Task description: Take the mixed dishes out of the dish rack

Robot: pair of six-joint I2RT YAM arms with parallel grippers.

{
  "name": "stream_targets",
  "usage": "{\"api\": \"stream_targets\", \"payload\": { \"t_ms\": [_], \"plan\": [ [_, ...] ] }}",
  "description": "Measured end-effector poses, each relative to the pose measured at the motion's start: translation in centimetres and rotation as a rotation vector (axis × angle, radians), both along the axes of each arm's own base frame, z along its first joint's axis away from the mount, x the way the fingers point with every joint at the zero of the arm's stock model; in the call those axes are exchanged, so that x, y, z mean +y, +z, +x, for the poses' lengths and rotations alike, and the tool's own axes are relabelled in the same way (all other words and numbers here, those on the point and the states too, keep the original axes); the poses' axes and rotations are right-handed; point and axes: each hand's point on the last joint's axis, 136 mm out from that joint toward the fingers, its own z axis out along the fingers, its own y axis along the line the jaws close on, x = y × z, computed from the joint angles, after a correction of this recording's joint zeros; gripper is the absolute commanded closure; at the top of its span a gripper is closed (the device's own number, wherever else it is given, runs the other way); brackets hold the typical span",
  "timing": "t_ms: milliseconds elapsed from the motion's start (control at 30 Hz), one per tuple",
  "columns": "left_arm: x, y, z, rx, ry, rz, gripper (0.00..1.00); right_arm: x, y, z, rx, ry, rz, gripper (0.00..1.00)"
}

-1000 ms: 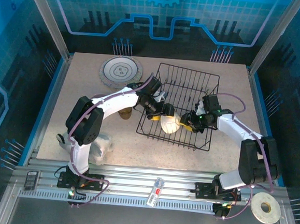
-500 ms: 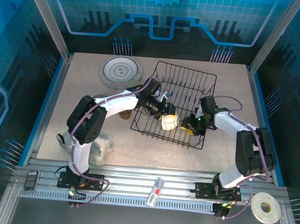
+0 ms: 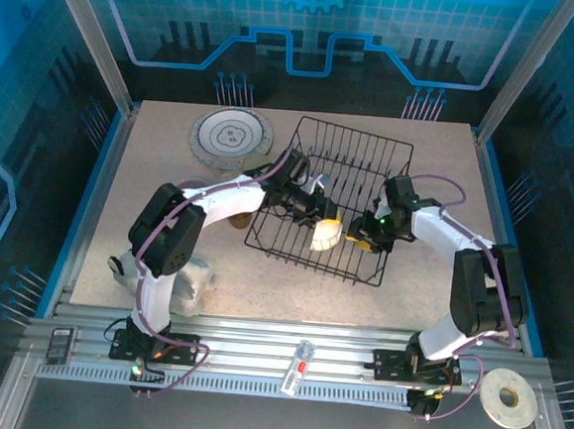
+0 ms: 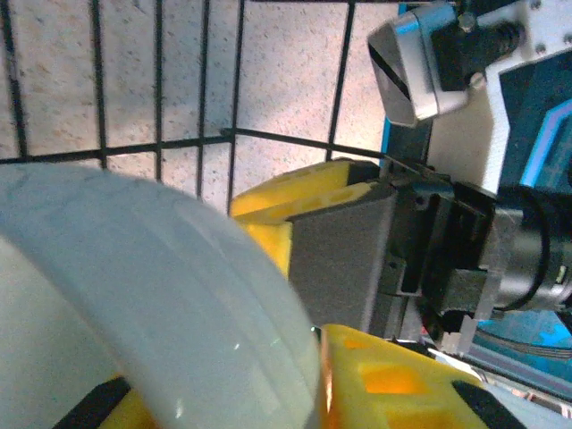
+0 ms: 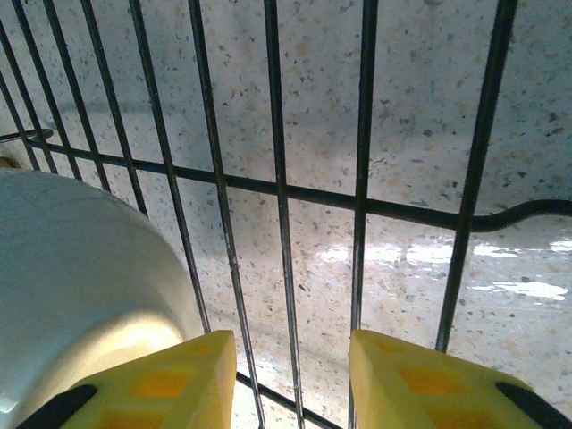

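My left claw (image 4: 326, 295) pinches the rim of the small white round bowl (image 4: 134, 286), one yellow finger on each side of its wall, low inside the black wire dish rack (image 3: 371, 161). My right claw (image 5: 290, 380) hangs just beside the bowl, fingers spread over the rack's floor wires. The round white patterned plate (image 3: 232, 134) lies flat on the speckled beige table (image 3: 152, 164), left of the rack.

The top view is evenly bright over the pale table (image 3: 136, 173), with a blue cast at the frame's edges and soft shadows. In the left wrist view the bowl (image 4: 134, 295) at lower left is blurred and bluish. In the right wrist view glare streaks the table at centre right, while the rack (image 5: 278, 189) wires stay sharp.
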Motion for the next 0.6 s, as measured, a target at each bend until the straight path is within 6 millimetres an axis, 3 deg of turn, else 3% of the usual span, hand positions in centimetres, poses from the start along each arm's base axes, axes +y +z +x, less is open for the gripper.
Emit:
{"api": "stream_targets", "payload": {
  "t_ms": [67, 400, 600],
  "plan": [
    [0.4, -0.1, 0.3, 0.022, 0.024, 0.008, 1.00, -0.4, 0.0, 0.0, 0.006, -0.008, -0.003, 0.61],
    [0.8, 4.2, 2.6, -0.037, 0.086, -0.037, 1.00, -1.5, 0.9, 0.0, -0.003, -0.038, -0.006, 0.60],
    [3.0, 9.5, 3.9, -0.131, 0.142, -0.059, 1.00, -1.7, 1.3, 0.0, -0.011, -0.042, -0.006, 0.60]
  ]
}}
